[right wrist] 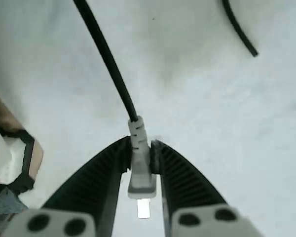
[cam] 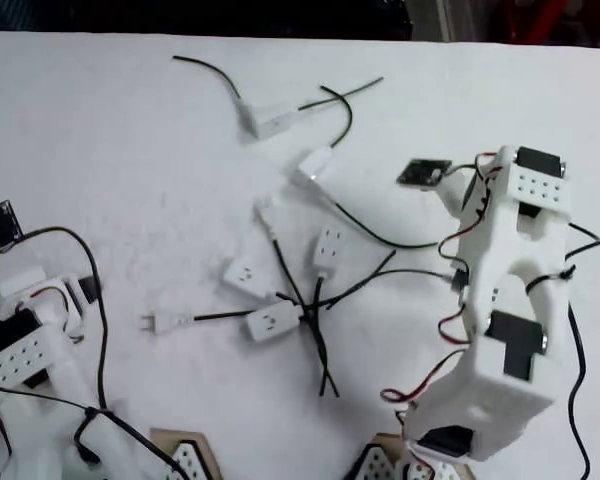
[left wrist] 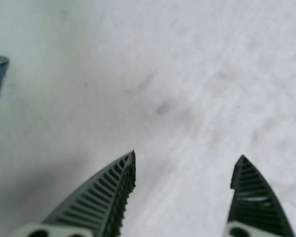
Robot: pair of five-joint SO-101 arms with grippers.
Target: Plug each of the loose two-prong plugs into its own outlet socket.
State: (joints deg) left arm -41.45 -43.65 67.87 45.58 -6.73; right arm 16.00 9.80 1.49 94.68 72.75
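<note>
Barely started, I'd say: the right gripper (right wrist: pixel 140 143) is clamped on one plug (right wrist: pixel 139 170) just over the table (right wrist: pixel 237 123), the left gripper (left wrist: pixel 187 156) hangs spread open (nothing in it), and another plug (cam: pixel 158 321) lies loose beside the sockets (cam: pixel 272 321) mid-table.

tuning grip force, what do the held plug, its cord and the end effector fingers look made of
Plug: white moulded plastic, matte, with ribbed strain relief; the bright tab at its end looks metallic. Cord: black, smooth, probably rubber or vinyl. Right end effector fingers: dark ribbed plastic, matte.
</note>
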